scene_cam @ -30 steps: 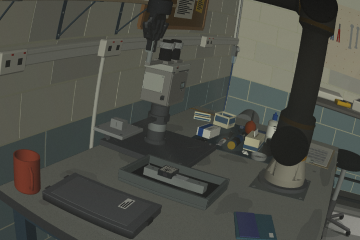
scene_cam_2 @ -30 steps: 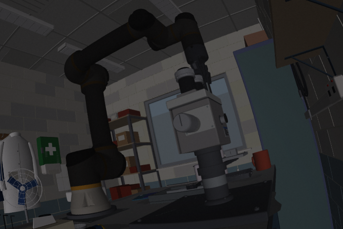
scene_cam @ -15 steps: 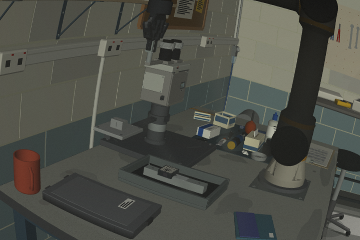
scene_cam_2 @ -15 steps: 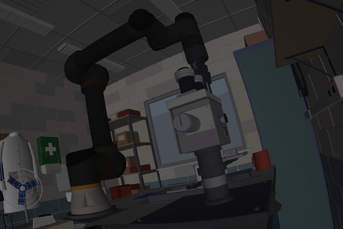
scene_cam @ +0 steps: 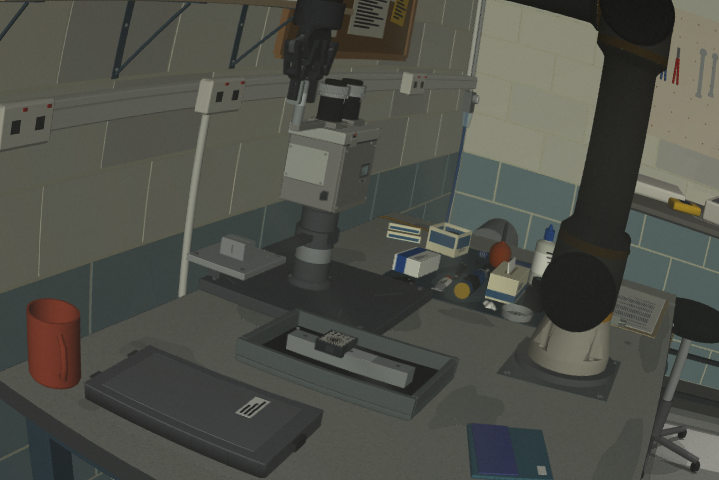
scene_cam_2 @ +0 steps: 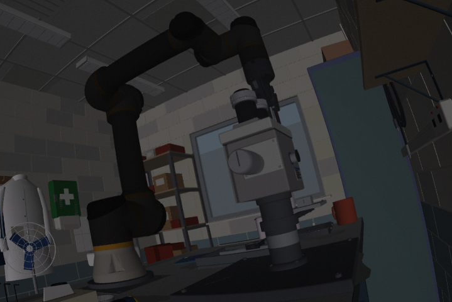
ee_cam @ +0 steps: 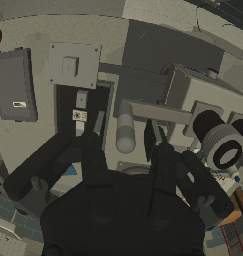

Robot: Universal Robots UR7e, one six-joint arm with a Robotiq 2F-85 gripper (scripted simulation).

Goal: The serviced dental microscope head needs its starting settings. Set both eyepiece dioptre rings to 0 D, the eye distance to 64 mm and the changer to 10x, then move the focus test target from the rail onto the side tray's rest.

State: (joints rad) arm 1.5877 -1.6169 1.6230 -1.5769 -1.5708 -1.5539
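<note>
The microscope head [scene_cam: 329,167] stands on a dark column above the base plate. Two black eyepieces with knurled grey dioptre rings [scene_cam: 343,90] [ee_cam: 222,143] rise from its top. A grey lever handle [ee_cam: 125,130] [scene_cam: 298,110] sticks out at the head's side. My gripper [ee_cam: 123,141] [scene_cam: 302,90] [scene_cam_2: 271,103] sits around this handle, open and holding nothing. The round changer knob [scene_cam_2: 245,162] is on the head's side face. The focus test target [scene_cam: 336,342] [ee_cam: 79,115] sits on the rail [scene_cam: 351,358] inside a grey tray. The side tray [scene_cam: 236,261] [ee_cam: 74,65] carries a small block rest [scene_cam: 237,247].
The eyepieces stand close beside my gripper. A dark flat case [scene_cam: 201,410], a red mug [scene_cam: 54,342] and a blue book [scene_cam: 508,451] lie on the bench. Boxes and bottles [scene_cam: 473,263] crowd the far corner by the arm's base [scene_cam: 569,345].
</note>
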